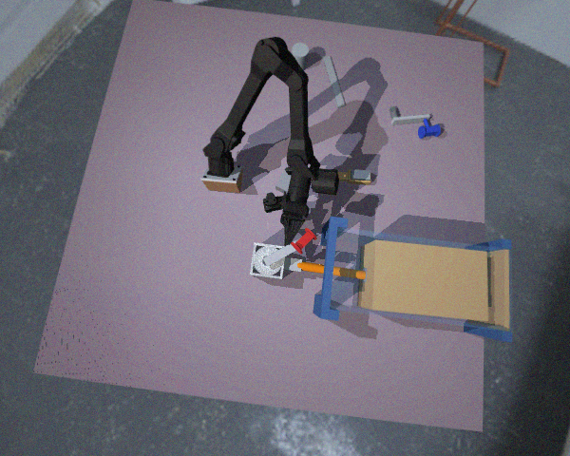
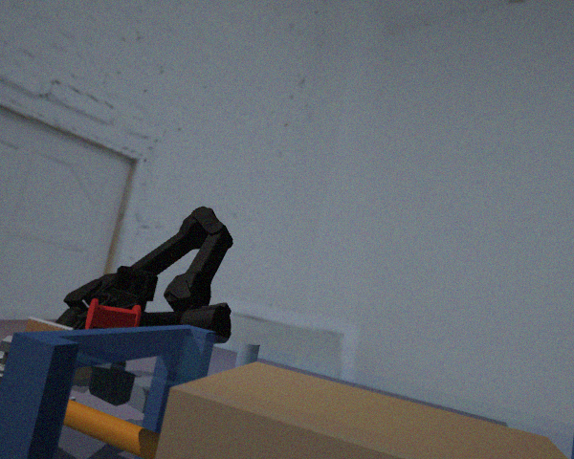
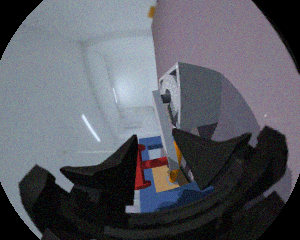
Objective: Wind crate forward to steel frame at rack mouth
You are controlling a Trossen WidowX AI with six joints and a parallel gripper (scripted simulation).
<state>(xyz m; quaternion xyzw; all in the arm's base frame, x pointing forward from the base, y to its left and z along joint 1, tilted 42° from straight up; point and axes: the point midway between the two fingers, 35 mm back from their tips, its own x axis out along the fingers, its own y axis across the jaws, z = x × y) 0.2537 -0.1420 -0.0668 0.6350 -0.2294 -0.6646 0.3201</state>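
Observation:
The grey winch (image 1: 263, 263) (image 3: 190, 96) stands on the bench left of the cubby. The handle sits in its top hole, its grey crank arm (image 1: 286, 252) pointing up-right and ending in a red grip (image 1: 304, 240) (image 2: 112, 316) (image 3: 140, 171). My gripper (image 1: 294, 231) (image 3: 154, 134) is open, pointing level right beside the red grip; the fingers stand apart around the handle's end without clamping it. An orange strap (image 1: 331, 270) (image 2: 100, 425) runs from the winch through the blue steel frame (image 1: 334, 226) (image 2: 104, 338) to the tan crate (image 1: 425, 279) (image 2: 326, 415), which sits flat a little behind the frame.
Loose tools lie behind: a blue-gripped handle (image 1: 428, 129) with a grey L-bar (image 1: 407, 118), a grey bar (image 1: 335, 81), a grey cylinder (image 1: 300, 49) and a wooden-handled tool (image 1: 356, 175). The arm base (image 1: 221, 180) stands left of them.

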